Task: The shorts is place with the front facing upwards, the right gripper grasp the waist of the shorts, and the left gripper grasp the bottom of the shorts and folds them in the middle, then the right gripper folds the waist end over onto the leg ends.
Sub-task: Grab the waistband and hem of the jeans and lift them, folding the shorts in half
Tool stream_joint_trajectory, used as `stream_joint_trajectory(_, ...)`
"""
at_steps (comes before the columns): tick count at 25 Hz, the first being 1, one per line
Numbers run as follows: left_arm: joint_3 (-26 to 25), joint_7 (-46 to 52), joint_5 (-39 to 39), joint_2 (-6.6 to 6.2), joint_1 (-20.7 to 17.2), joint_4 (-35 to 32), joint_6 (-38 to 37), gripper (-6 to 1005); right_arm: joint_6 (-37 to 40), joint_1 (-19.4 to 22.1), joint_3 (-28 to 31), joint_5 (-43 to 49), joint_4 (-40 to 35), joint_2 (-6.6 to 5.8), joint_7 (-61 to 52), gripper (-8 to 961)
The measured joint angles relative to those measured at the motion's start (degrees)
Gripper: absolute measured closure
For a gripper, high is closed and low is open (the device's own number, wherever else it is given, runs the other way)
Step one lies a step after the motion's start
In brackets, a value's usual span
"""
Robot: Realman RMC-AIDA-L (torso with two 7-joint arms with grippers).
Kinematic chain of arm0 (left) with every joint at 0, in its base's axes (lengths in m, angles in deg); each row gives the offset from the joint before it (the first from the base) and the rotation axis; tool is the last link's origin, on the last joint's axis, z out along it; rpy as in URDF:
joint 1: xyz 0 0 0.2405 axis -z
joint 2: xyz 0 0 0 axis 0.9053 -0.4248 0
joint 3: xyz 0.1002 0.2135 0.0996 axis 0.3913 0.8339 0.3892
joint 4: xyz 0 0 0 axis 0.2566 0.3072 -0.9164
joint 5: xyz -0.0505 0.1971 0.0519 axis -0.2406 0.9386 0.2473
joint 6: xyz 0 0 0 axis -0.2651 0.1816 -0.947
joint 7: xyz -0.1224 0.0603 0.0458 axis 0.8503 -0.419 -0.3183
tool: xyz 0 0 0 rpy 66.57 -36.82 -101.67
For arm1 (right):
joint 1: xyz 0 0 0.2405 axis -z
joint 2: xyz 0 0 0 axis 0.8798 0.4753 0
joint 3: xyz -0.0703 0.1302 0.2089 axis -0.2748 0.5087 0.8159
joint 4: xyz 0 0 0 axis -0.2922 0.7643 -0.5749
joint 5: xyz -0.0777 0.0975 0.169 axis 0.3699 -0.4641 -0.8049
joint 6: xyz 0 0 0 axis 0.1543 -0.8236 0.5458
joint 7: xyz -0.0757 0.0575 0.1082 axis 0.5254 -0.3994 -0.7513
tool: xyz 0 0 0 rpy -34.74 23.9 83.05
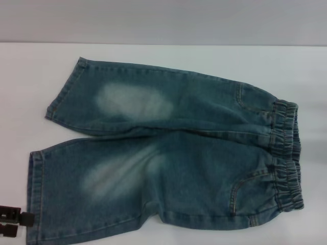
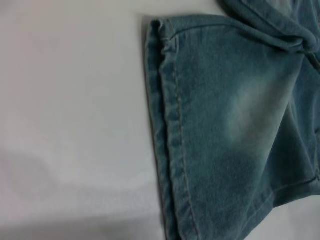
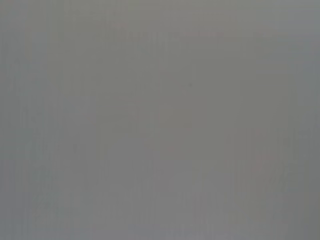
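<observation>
The shorts (image 1: 168, 153) lie flat and spread on the white table (image 1: 30, 76), front up, with pale faded patches on both thighs. The waist of the shorts (image 1: 286, 155), a gathered darker band, is at the right. The bottom of the shorts (image 1: 36, 189), two straight hems, is at the left, and the near leg's hem (image 2: 170, 130) runs down the middle of the left wrist view. My left gripper (image 1: 11, 222) shows only as a black part at the lower left edge, just beside the near leg's hem. My right gripper is out of view, and its wrist view shows only plain grey.
The white table reaches past the shorts on the left and behind them, up to a grey wall (image 1: 163, 20) at the back.
</observation>
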Motion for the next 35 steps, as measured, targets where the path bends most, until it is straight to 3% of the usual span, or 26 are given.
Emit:
stream_joint_trajectory(16, 0.6, -0.1, 0.0, 1.25, -0.5, 0.0, 0.4, 173, -0.8, -0.1, -0.1, 0.0, 0.0, -0.18, 0.0, 352)
stream_joint_trajectory(35, 2.2, 0.4, 0.0, 1.33, 0.0, 0.0, 0.0, 173, -0.8, -0.2, -0.1, 0.1, 0.0, -0.18, 0.0, 351)
